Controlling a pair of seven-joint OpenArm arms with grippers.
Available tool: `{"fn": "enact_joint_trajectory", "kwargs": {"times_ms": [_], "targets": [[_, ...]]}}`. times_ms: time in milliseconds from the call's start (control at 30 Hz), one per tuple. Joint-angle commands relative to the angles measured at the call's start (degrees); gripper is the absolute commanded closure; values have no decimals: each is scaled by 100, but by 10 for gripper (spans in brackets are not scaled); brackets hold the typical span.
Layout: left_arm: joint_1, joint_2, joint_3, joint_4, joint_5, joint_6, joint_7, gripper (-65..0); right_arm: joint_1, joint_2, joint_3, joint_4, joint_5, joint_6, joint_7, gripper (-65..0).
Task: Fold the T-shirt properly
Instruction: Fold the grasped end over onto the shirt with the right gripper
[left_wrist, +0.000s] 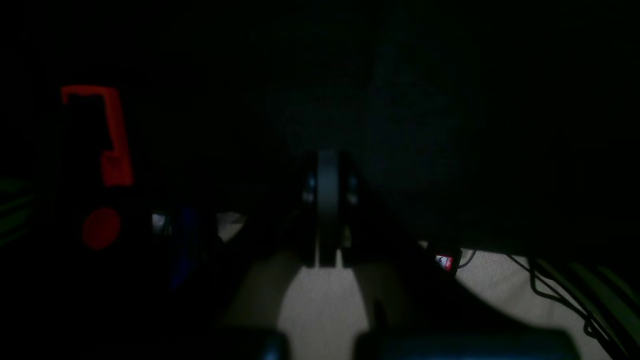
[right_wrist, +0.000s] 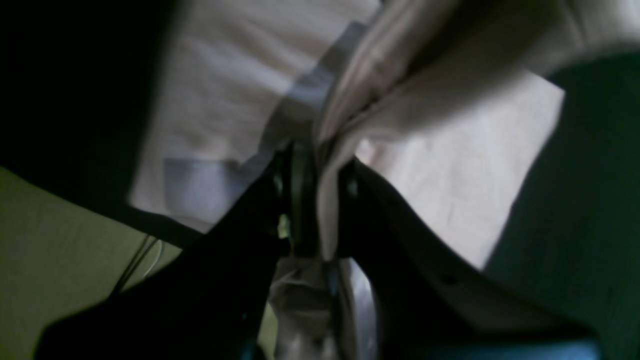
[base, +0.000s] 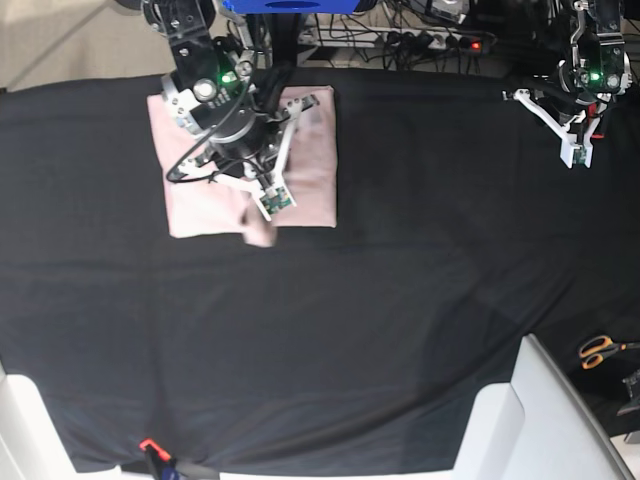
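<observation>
The pale pink T-shirt (base: 310, 170) lies as a folded rectangle on the black cloth at the back left of the base view. My right gripper (base: 262, 212) hangs over the shirt's front edge, shut on a bunched fold of it. In the right wrist view the pink fabric (right_wrist: 450, 165) runs up between the two dark fingers (right_wrist: 295, 195). My left gripper (base: 578, 150) is far off at the back right, away from the shirt. In the dark left wrist view, the left gripper (left_wrist: 327, 200) has its fingers pressed together on nothing.
The black table cloth (base: 400, 320) covers the table. Orange-handled scissors (base: 600, 350) lie at the right edge. White panels (base: 520, 420) stand at the front right. An orange clamp (base: 150, 447) sits on the front edge. Cables and a power strip (base: 440, 40) run behind the table.
</observation>
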Motion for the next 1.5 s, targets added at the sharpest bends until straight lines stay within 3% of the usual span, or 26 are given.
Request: {"fn": "enact_joint_trajectory", "kwargs": {"times_ms": [0,367,500,733,967,1033,1233,1400,1467], "targets": [[10,-74,-37,72,12,-4,-56,0,81,-22,3,4,-27,-11,79,-33],[28,-74,-37,72,12,-4,-56,0,151,-39,11,-101,9,-11,96,-42],[28,-74,-37,72,12,-4,-56,0,160,-13,11,-101,580,-11,96,-48],[54,-74,-37,72,12,-4,-56,0,257,-13,20,-101,1046,-11,96,-236],[54,-74,-37,63,12,-4,-56,0,371,-13,-6,-110,1802,-2,52,-249],[54,-74,-37,63,12,-4,-56,0,371,-4,-24,-57,1899,15,43,-245],[54,-91,-37,63,12,-4,-56,0,142,470,284,655,1907,-99,35,-237],[54,-188,-37,54,21,-4,-56,0,-332,532,759,584,1907,-178,-36,-36],[2,-197,-37,-43,21,-4,-56,0,-403,646,759,505,1916,15,35,-24]]}}
